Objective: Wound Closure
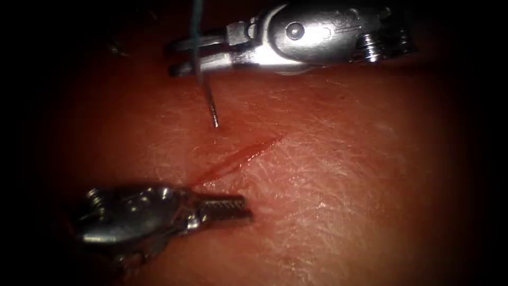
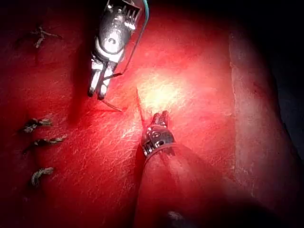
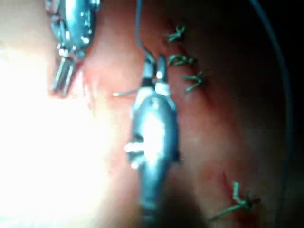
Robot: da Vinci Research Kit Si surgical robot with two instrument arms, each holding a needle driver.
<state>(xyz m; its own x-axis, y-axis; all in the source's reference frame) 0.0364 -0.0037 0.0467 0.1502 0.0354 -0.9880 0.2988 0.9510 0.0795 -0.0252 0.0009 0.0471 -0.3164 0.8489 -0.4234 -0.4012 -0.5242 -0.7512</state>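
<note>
The cut (image 1: 238,158) runs slantwise across the tissue (image 1: 344,190) with red fluid in it. My right tool (image 1: 174,58) reaches in from the upper right, open around the curved needle (image 1: 209,100) close to its thread end. The needle hangs point down, its tip at the tissue surface just left of the cut; I cannot tell if it has entered. Teal thread (image 1: 197,18) rises from the jaws. My left tool (image 1: 246,209) lies low by the cut's near end, shut and holding nothing. The left wrist view has the needle (image 2: 112,106) under the right tool (image 2: 96,94), with the left tool (image 2: 161,115) nearby.
Several finished stitches with cut thread ends (image 2: 37,124) sit in a row on the tissue away from this cut; they are green knots (image 3: 180,59) beside the right tool (image 3: 155,59). The tissue's pale edge (image 2: 247,123) runs along one side.
</note>
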